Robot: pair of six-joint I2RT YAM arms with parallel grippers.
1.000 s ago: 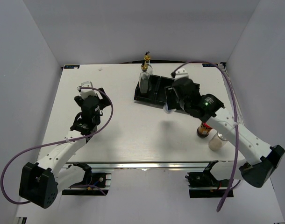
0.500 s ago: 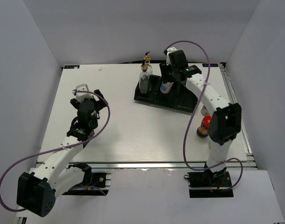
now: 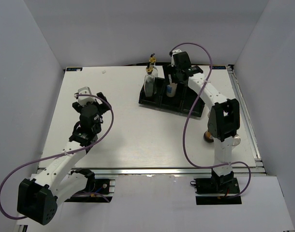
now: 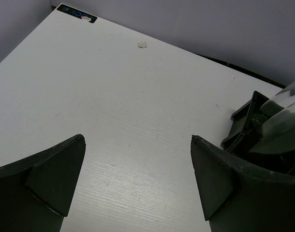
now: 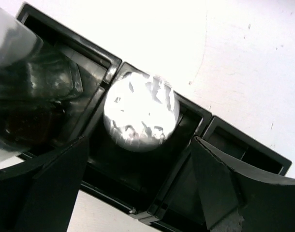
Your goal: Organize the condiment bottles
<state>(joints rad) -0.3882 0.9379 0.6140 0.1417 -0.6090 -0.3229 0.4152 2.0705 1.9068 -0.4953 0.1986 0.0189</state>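
Two glass bottles [image 3: 149,83], one shaker [image 5: 140,112] — one tray [image 3: 152,103].

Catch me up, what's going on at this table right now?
The right gripper hangs over the black tray, jaws open, above a silver-capped shaker standing in its middle compartment. Two tall glass bottles stand in the end compartment on the left gripper's side. That gripper hovers over bare table, jaws open and empty. A jar sits outside the tray, mostly hidden by the right arm.
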